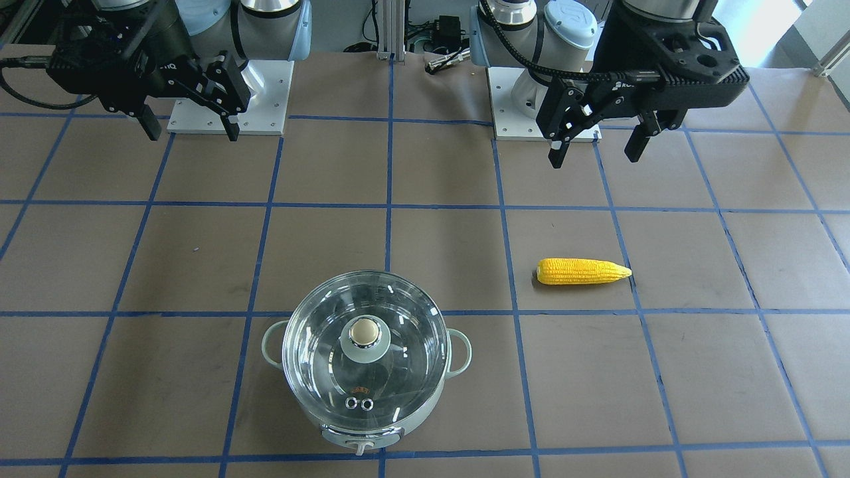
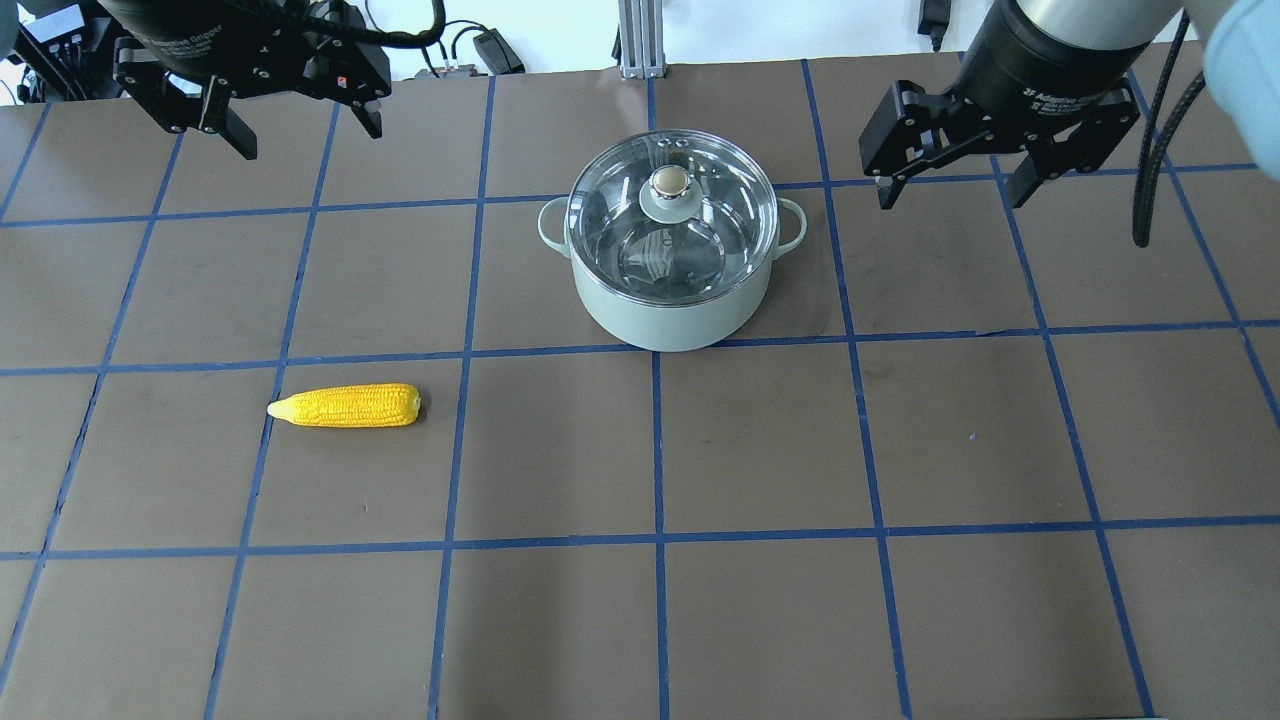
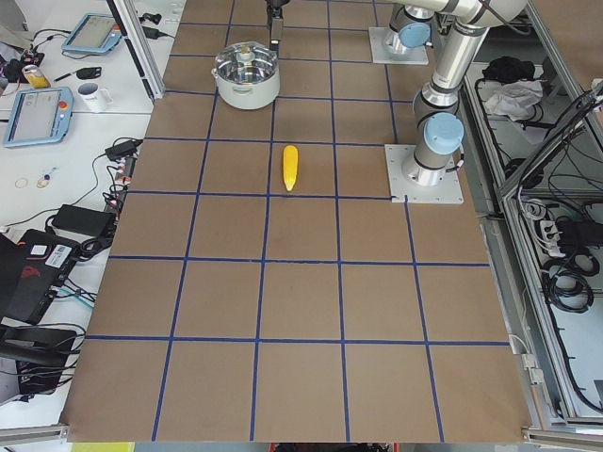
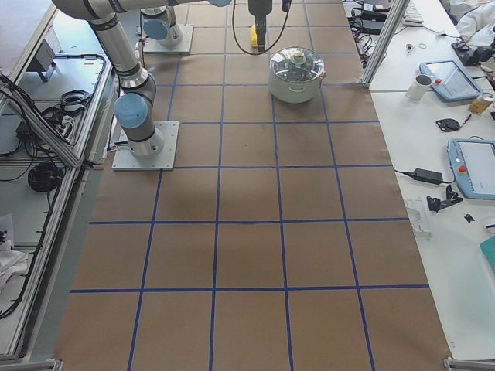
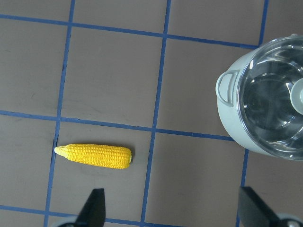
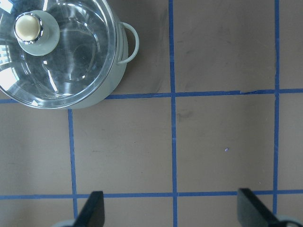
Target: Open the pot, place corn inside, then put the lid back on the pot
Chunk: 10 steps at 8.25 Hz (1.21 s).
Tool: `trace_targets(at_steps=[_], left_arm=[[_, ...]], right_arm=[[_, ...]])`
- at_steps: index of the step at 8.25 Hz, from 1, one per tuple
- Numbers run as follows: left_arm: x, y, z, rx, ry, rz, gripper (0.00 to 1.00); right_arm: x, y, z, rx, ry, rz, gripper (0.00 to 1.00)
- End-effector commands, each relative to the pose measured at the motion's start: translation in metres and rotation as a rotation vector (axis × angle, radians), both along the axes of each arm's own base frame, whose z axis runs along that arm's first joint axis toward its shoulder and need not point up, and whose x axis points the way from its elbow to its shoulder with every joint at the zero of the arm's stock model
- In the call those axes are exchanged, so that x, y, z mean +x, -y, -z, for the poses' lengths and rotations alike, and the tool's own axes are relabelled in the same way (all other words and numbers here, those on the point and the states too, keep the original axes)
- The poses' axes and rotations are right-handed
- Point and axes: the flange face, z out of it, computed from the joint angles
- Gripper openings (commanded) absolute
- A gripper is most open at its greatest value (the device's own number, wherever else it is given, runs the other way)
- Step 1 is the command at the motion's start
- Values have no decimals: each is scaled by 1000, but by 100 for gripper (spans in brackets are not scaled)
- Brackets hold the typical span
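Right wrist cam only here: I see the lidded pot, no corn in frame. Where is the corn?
Observer: The bright yellow toy corn cob lies flat on the brown table, on the left arm's side, apart from the round pale mint-green pot.
Operator: Which way does its tip point?
Observer: The tapered tip points away from the pot.
Operator: Left gripper state?
Observer: The left gripper is open and empty, raised above the table and not touching the corn.
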Motion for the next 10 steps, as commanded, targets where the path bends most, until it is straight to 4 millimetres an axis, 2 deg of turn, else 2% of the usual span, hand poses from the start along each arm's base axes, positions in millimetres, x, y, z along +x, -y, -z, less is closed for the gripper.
trace_targets(at_steps=[1,2,3,4,5,6,7,8,10], left_arm=[[2,4,-2,-37,5,1,100],[1,5,-1,-36,4,1,100],[1,5,-1,-36,6,2,100],[1,5,0,-34,1,-12,100],[0,6,1,-33,0,-9,100],[1,5,0,-34,3,-3,100],[1,5,2,-25,3,-6,100],[1,5,10,-9,3,-8,100],[2,0,23,12,4,-3,100]], right_arm=[[6,56,-8,-13,-12,5,100],[11,82,-6,-16,-5,9,100],[28,98,1,-15,8,57,100],[64,113,17,-56,21,55,100],[106,116,33,-59,20,59,100],[138,125,55,-72,42,117,100],[161,137,82,-76,64,160,100],[180,142,100,-83,74,173,100],[186,158,132,-78,63,155,100]])
